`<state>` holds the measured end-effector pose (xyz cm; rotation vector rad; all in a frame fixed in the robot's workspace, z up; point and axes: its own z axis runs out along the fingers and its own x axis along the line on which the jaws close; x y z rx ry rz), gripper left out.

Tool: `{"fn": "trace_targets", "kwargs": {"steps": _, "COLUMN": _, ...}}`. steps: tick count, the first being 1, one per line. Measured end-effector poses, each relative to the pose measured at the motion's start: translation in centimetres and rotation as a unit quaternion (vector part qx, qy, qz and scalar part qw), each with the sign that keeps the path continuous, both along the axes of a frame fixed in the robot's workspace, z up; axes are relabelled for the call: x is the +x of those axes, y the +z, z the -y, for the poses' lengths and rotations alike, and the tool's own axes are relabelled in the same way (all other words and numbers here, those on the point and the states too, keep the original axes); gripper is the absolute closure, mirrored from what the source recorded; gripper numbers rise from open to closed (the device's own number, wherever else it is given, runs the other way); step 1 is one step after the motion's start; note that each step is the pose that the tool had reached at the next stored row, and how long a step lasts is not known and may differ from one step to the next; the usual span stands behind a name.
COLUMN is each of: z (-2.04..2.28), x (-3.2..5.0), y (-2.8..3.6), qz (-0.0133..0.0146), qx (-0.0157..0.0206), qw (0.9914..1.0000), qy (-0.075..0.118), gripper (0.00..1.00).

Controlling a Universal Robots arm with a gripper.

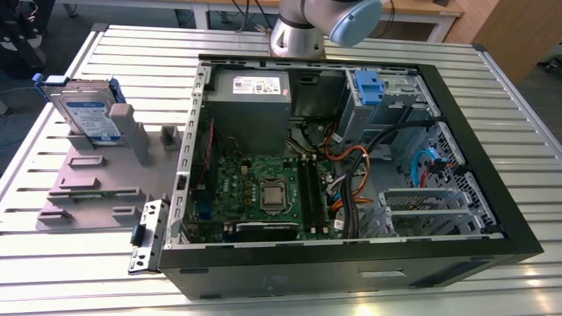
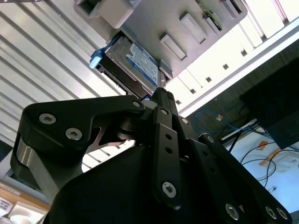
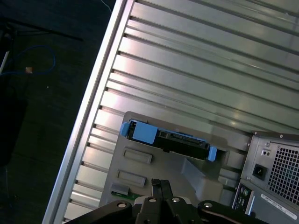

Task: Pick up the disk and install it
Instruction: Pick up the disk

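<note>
Slatted aluminium table (image 1: 79,276) carries everything; dark floor and loose cables lie beyond its edge. Largest item on it is an open black computer case (image 1: 351,260) lying on its side, interior exposed: grey power supply (image 1: 250,99), green motherboard (image 1: 263,187), and a blue latch (image 1: 367,85) on the metal drive bay. Robot arm (image 1: 307,26) stands at the side of the case farthest from the exterior camera. A grey moulded fixture (image 1: 97,191) sits on the table to the exterior view's left of the case, just beside it. The disk (image 1: 88,112) stands on edge in a slot at the fixture's far end, tilted slightly, label face showing, blue-edged along the top; it is outside the case and not in the bay. In the first wrist view the tool (image 3: 160,183) has its fingers closed together with nothing between them. It is aimed toward the disk's (image 3: 168,138) upper edge, with a clear gap between them and no contact. The second wrist view shows the same: tool (image 2: 160,91) near the disk (image 2: 135,63), apart from it.
</note>
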<state>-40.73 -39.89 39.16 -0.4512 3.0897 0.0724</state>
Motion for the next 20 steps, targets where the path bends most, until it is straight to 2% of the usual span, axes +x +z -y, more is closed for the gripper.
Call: {"fn": "trace_targets", "kwargs": {"steps": 20, "z": 0.00, "x": 0.00, "y": 0.00, "qz": 0.0000, "qx": 0.0000, "qw": 0.99999, "qy": 0.005, "gripper": 0.89}}
